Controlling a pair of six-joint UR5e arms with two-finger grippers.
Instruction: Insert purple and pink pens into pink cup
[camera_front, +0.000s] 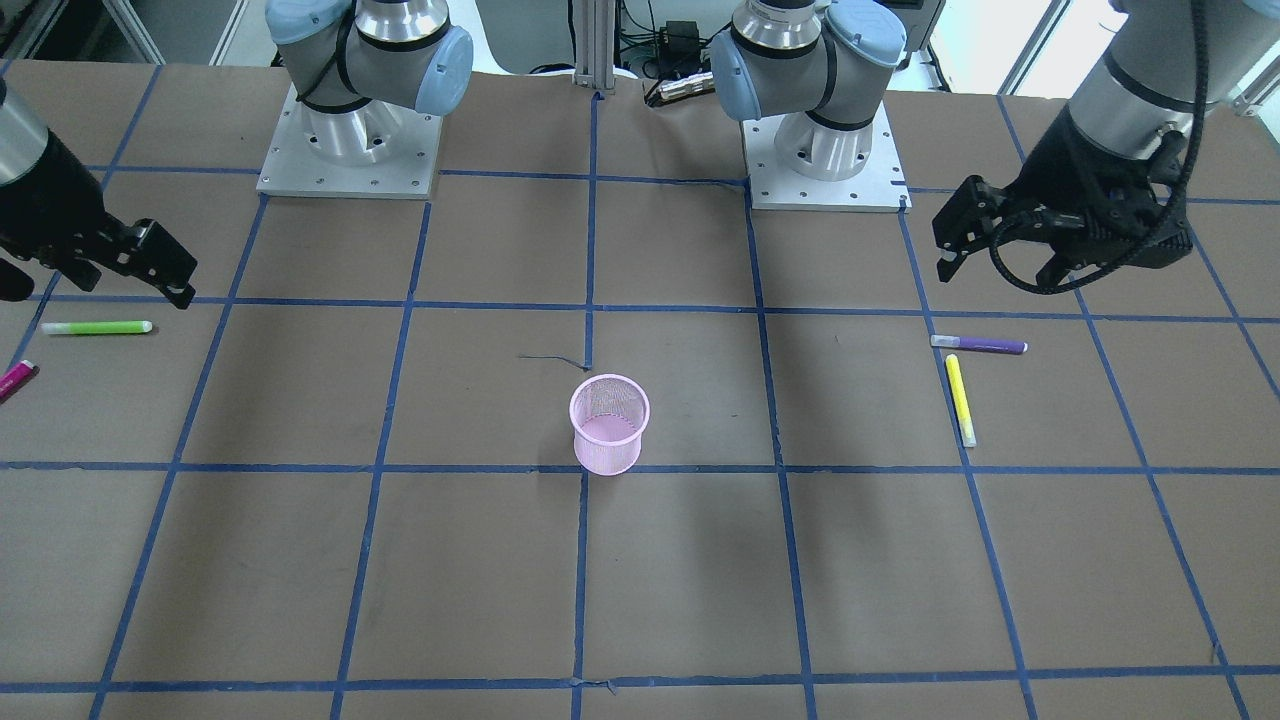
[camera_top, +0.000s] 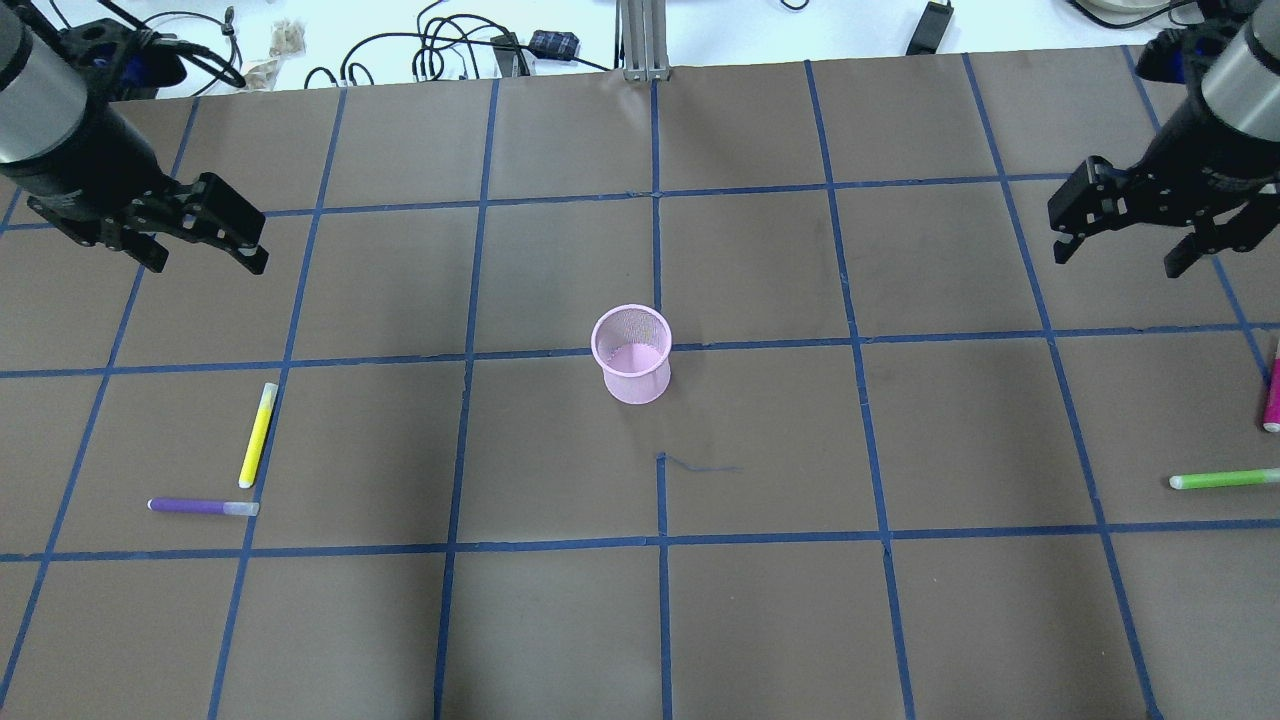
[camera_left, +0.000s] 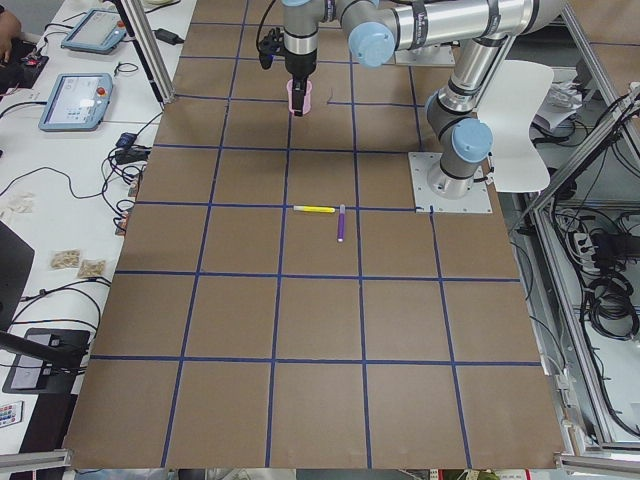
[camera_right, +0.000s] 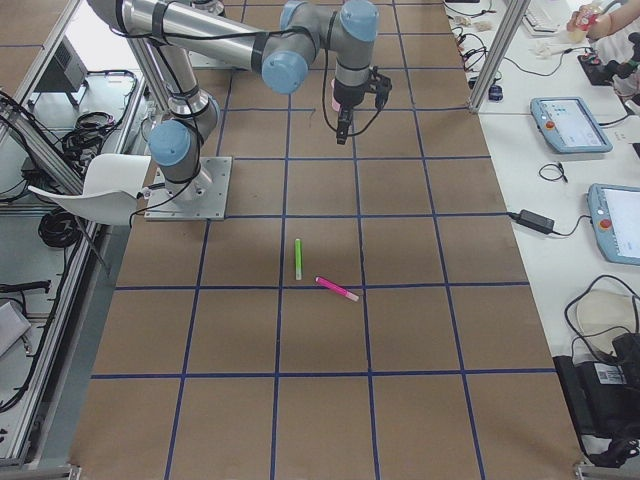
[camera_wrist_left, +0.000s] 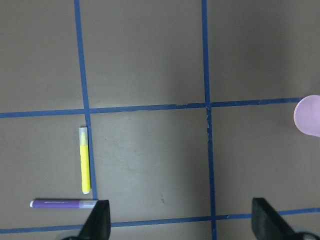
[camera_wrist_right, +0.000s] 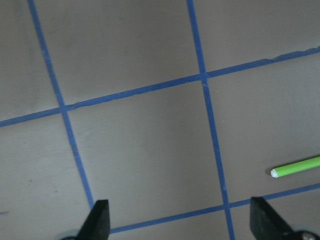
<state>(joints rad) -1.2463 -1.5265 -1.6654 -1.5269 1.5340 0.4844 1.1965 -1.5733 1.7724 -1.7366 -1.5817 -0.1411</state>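
Surveying from the largest item down, we find the table (camera_top: 760, 620), covered in brown paper with a blue tape grid, carrying all the work. The left gripper (camera_top: 208, 262) and the right gripper (camera_top: 1118, 258) both hang above the table at its far sides, fingers spread wide and holding nothing. The pink cup (camera_top: 632, 355), a mesh pot, stands upright at the centre, well apart from both grippers, and shows no pen inside. The purple pen (camera_top: 200, 507) lies flat on the left arm's side, one end just beside the tip of a yellow pen (camera_top: 257, 435), the two forming a corner. The pink pen (camera_top: 1272, 395) lies on the right arm's side, partly cut off at the overhead view's edge, near a green pen (camera_top: 1222, 480). We judge neither pickup to have begun. Our concerns: a grasp near the purple pen's capped end could catch or shove the yellow pen; round barrels may roll under closing fingers; a pen striking the rim off-centre could tip the light cup.
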